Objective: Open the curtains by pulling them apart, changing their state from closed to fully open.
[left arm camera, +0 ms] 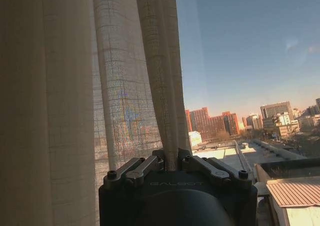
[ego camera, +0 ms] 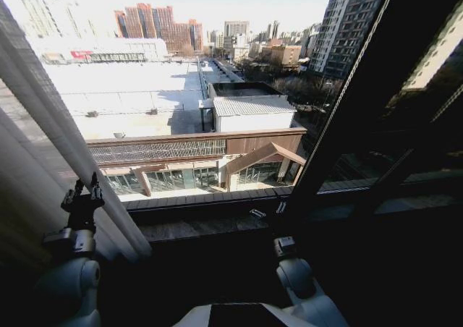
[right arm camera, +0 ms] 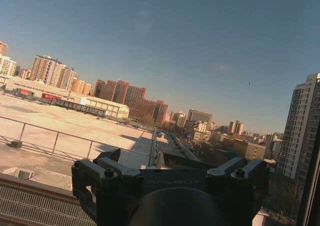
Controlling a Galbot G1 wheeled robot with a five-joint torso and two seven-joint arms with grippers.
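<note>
The curtains (ego camera: 43, 124) show as one sheer white pleated panel, bunched along the left side of the window. My left gripper (ego camera: 84, 188) points upward at the panel's inner edge. In the left wrist view the left gripper (left arm camera: 172, 160) is closing on a narrow fold of the curtains (left arm camera: 120, 86), which runs down between its fingers. My right gripper (ego camera: 269, 210) is held low near the window sill, beside the dark frame bar. Seen from the right wrist, the right gripper (right arm camera: 162, 161) is open with nothing in it, facing bare glass and the city.
A dark window frame bar (ego camera: 340, 124) slants up across the right half of the window. The window sill (ego camera: 195, 226) runs across just beyond both grippers. The glass between curtain and bar is uncovered, with rooftops and towers outside.
</note>
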